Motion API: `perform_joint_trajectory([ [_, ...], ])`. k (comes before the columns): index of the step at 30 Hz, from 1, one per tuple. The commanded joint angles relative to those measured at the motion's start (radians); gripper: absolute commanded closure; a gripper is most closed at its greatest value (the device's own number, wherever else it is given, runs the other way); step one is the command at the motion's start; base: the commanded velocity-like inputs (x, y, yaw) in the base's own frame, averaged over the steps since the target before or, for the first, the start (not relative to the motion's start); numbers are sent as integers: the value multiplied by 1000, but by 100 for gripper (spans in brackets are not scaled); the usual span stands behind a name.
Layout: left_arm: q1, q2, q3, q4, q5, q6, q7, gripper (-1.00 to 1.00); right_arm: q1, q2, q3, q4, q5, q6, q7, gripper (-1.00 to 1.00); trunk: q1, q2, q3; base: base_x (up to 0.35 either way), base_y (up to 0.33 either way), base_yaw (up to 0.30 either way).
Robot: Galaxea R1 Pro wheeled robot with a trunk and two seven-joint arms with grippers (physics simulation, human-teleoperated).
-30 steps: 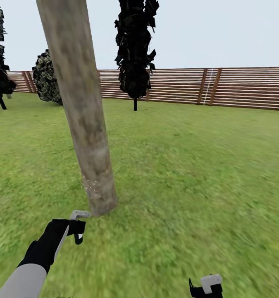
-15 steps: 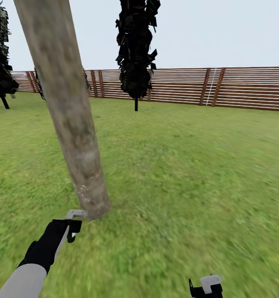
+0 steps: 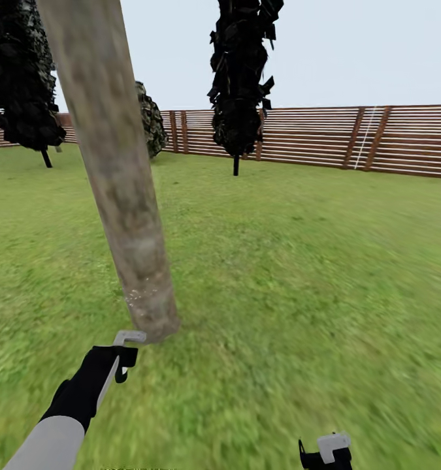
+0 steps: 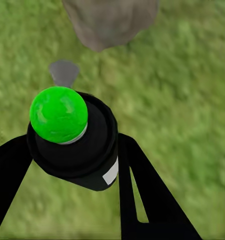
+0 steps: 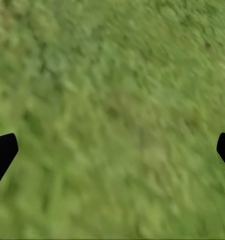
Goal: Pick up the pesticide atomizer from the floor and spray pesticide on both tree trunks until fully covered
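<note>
The tree trunk (image 3: 119,176), thick with mottled beige-grey bark, leans up through the left of the head view. Its base (image 4: 110,20) meets the lawn (image 3: 298,274). A few white pesticide speckles (image 3: 136,297) dot the bark low down. Just in front of the base, my left gripper (image 3: 119,367) is shut on the pesticide atomizer (image 4: 75,145). It is a black bottle with a white label, and its round top shows bright green (image 4: 58,114). My right gripper (image 3: 325,452) hangs open over grass at the lower right, fingertips (image 5: 2,152) far apart.
A brown slatted fence (image 3: 377,140) closes the far side of the lawn. Near-black trees with thin dark trunks stand at the back middle (image 3: 238,78) and back left (image 3: 21,72). A round bush (image 3: 151,121) sits behind the trunk.
The whole picture has swung, so the fence and dark trees have slid to the right: the camera moved. My left gripper stays by the trunk base, still holding the atomizer.
</note>
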Motion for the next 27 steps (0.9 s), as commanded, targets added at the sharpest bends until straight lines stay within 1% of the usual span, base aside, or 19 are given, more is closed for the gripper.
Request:
perform_joint_trajectory([
  [1, -1, -1, 2, -1, -9, 4, -5, 100, -1, 0, -4, 1, 11, -2, -7, -100, 0, 0, -1, 74, -273, 277],
  [4, -1, -1, 8, -2, -9, 4, -4, 100, -1, 0, -5, 1, 11, -2, -7, -100, 0, 0, -1, -23, -270, 169],
  [8, -2, 4, 14, -2, -9, 6, -1, 100, -1, -2, -6, 1, 11, -4, -7, -100, 0, 0, -1, -112, -248, 21],
  [11, -14, 8, 27, -2, -10, 15, 3, 100, -1, -2, -5, 1, 11, -4, -7, -100, 0, 0, -1, -93, -188, 1],
  [13, -9, 13, 34, 6, -11, 19, 3, 100, -1, -1, -5, 1, 11, -4, -7, -100, 0, 0, -1, -82, -85, 0],
  [15, -3, 16, 65, 63, -13, 14, 7, 100, -1, -1, -3, 1, 12, -4, -7, -100, 0, 0, -1, -13, -13, 0],
  [18, -1, 17, 97, 152, -14, -3, 8, 100, -1, -1, -3, 1, 12, -4, -7, -100, 0, 0, -1, -4, -4, 0],
  [19, -1, 16, 102, 172, -14, -22, 9, 100, -1, -1, -3, 2, 12, -4, -7, -100, 0, 0, -1, 0, 0, 0],
  [22, -1, 12, 104, 189, -15, -81, 12, 100, -1, -1, -2, 3, 13, -3, -7, -100, 0, 0, -1, 14, 0, 0],
  [27, -2, 9, 108, 194, -19, -96, 14, 100, -1, 3, 0, 8, 15, 0, -4, -100, 0, 0, -1, 267, 0, 0],
])
